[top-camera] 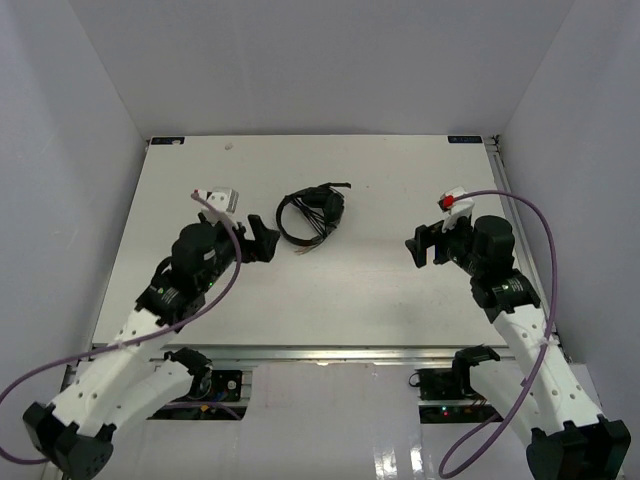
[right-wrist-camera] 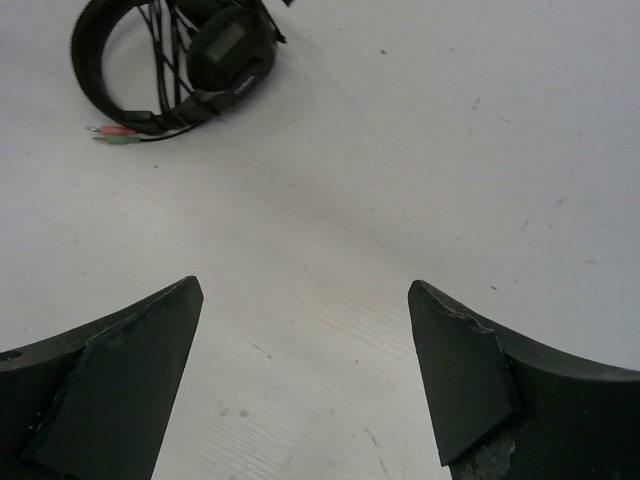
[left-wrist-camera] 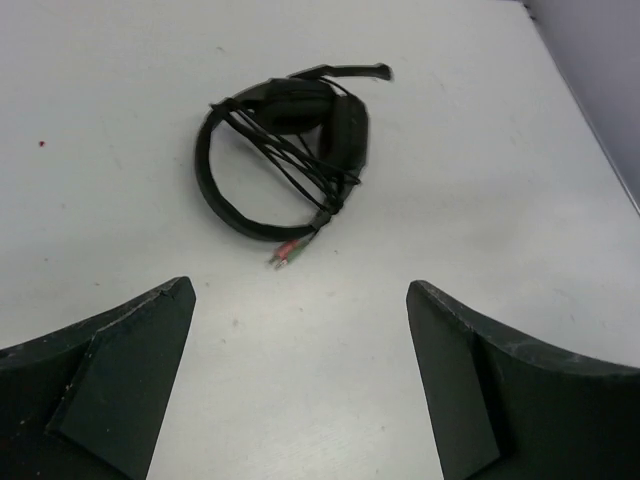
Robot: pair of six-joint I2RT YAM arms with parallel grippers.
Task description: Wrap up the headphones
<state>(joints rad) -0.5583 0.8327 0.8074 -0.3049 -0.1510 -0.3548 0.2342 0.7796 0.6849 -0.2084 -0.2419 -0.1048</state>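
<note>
Right pincer (right-wrist-camera: 305, 288) agape; headphones (right-wrist-camera: 228, 50) lettering (right-wrist-camera: 238, 88) unreadable

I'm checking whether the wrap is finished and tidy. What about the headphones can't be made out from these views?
Top external: the headphones are too small to show the fine detail of the wrap.
Left wrist: the black cable crosses the black earcups, so where it starts is lost.
Right wrist: the frame's top edge cuts off the headphones' far part.
</note>
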